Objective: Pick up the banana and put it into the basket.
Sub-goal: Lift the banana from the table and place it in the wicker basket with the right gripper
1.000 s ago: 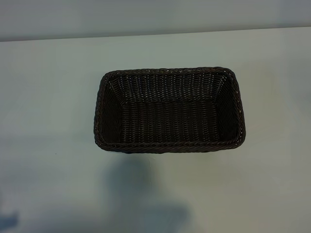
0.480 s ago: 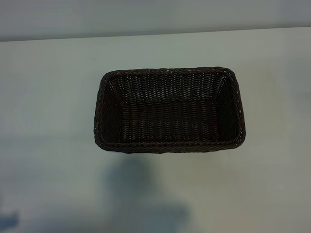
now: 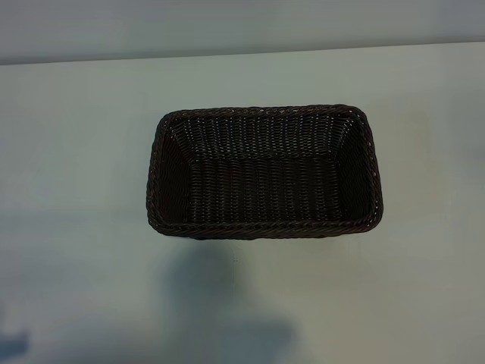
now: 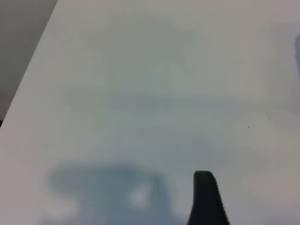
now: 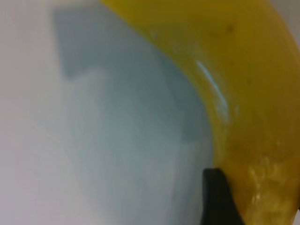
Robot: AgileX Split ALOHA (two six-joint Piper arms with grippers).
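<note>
Right pincer (image 5: 262, 197) against the banana (image 5: 243, 70); basket (image 3: 265, 227) unmoved.

A bare test bench, most likely in a lab; the plain white tabletop (image 3: 68, 152) runs to a straight far edge against a blank grey wall (image 3: 227, 23) (no furnishings or decoration); one dark wicker basket (image 3: 159, 220) sits alone under flat overhead light.
</note>
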